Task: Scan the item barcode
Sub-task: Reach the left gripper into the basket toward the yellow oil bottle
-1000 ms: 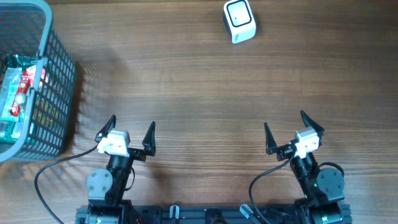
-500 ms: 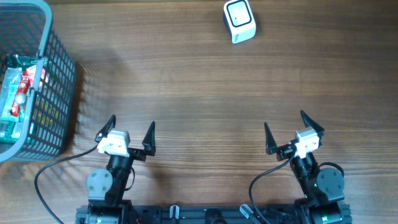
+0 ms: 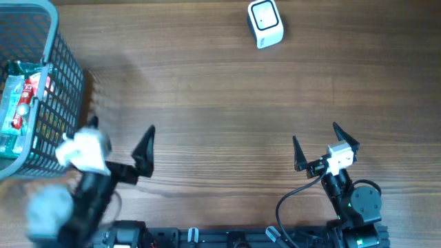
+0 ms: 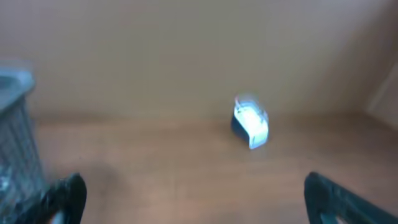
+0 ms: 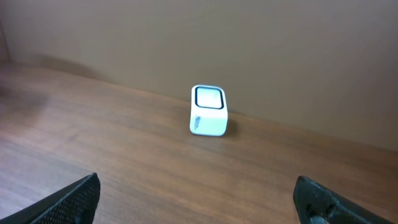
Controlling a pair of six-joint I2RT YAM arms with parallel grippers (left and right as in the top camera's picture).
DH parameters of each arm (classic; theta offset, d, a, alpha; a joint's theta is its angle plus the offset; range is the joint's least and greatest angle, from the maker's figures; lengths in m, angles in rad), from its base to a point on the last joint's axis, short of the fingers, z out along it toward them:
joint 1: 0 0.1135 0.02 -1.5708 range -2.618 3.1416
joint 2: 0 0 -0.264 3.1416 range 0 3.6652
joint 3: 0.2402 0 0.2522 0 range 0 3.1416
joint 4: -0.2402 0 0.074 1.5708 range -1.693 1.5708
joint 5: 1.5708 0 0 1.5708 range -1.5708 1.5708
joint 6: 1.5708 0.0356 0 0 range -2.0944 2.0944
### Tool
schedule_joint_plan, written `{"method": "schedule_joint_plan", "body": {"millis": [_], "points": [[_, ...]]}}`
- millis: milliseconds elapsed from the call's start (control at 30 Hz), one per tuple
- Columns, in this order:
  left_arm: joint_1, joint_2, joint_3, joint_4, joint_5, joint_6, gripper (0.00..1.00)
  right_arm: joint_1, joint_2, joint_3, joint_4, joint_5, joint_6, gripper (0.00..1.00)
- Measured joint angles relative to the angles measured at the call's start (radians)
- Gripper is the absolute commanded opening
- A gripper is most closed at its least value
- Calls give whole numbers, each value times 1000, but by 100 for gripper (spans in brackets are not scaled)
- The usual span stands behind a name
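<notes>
Change: the left arm (image 3: pixel 89 193) has swung left toward the grey basket (image 3: pixel 67 103), blurred with speed; 1 second ago it sat parked like its twin.
Meaning: this looks like the opening reach for an item; nothing is picked or scanned yet.
Item: coloured packets (image 3: pixel 21 96) lie inside the basket at the table's (image 3: pixel 207 89) left edge.
Scanner: the white barcode scanner (image 3: pixel 264 23) stands at the far side, well apart from the basket.
Left gripper (image 3: pixel 118 138): jaws spread wide, empty, just beside the basket wall.
Right gripper (image 3: pixel 317 138): jaws wide, empty, parked near the front edge, unmoved.
</notes>
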State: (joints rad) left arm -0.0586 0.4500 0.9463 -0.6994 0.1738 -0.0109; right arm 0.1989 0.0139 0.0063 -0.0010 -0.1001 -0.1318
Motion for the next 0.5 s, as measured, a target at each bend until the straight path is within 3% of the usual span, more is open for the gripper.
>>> {"method": "schedule_joint_plan", "body": {"millis": [67, 133, 200, 300, 400, 500], "points": [[0, 268, 357, -257, 16, 16, 100, 0, 0, 0, 0, 0, 0, 100], [0, 495, 648, -416, 26, 34, 100, 0, 2, 0, 0, 0, 0, 100], [0, 637, 804, -423, 31, 37, 100, 0, 2, 0, 1, 0, 0, 100], [0, 764, 856, -401, 34, 67, 100, 0, 2, 0, 1, 0, 0, 100], [0, 795, 856, -333, -2, 174, 100, 0, 2, 0, 1, 0, 0, 100], [32, 778, 859, -242, -275, 193, 100, 0, 2, 0, 1, 0, 0, 100]]}}
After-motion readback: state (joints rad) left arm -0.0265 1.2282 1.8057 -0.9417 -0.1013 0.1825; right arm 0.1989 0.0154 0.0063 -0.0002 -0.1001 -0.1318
